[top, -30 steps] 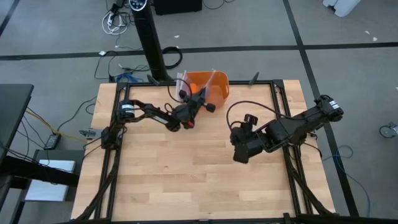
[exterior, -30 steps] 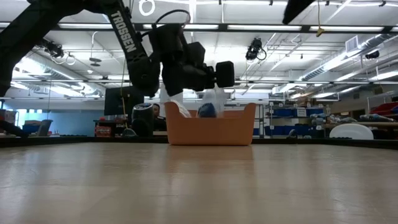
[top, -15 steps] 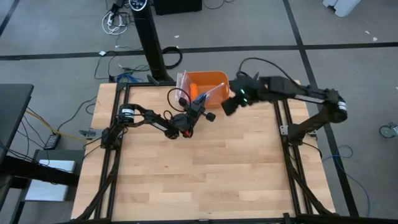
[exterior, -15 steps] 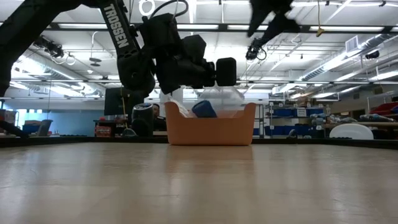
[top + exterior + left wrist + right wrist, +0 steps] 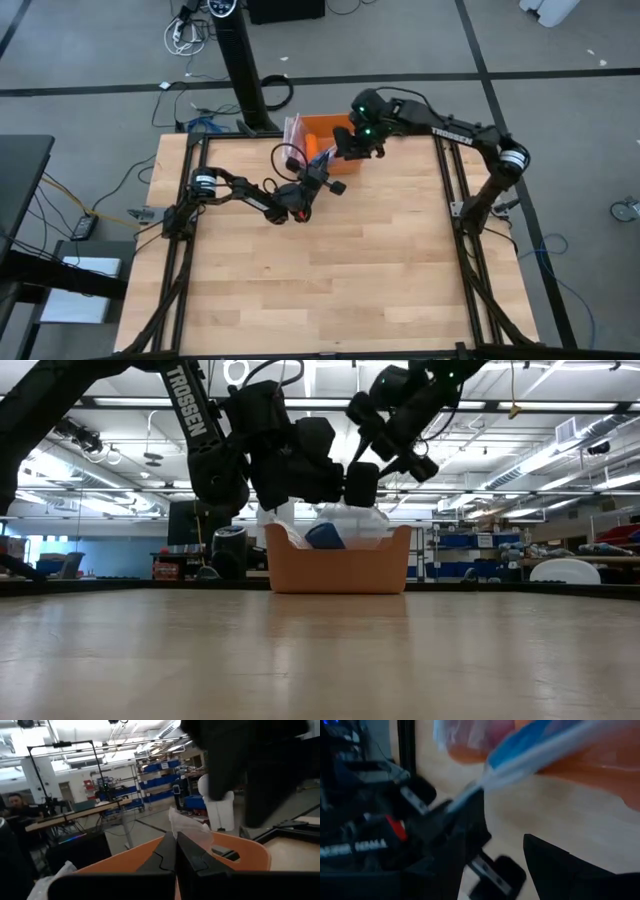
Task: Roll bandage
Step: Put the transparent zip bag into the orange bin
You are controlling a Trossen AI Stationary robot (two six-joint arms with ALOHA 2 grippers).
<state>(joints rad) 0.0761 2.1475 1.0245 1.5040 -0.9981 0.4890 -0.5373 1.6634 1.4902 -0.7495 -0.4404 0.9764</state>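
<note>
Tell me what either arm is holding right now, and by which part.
The left gripper pinches the clear plastic bag by its edge, above the orange bin. The right gripper holds nothing, jaws open.

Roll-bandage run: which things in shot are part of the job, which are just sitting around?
Part of the job:
- bandage, orange, in the orange bin
- clear plastic bag around it
- left gripper, shut on the bag's edge
- right gripper, open, over the bin

Just sitting around:
- black post behind the table
- cables on the floor
</note>
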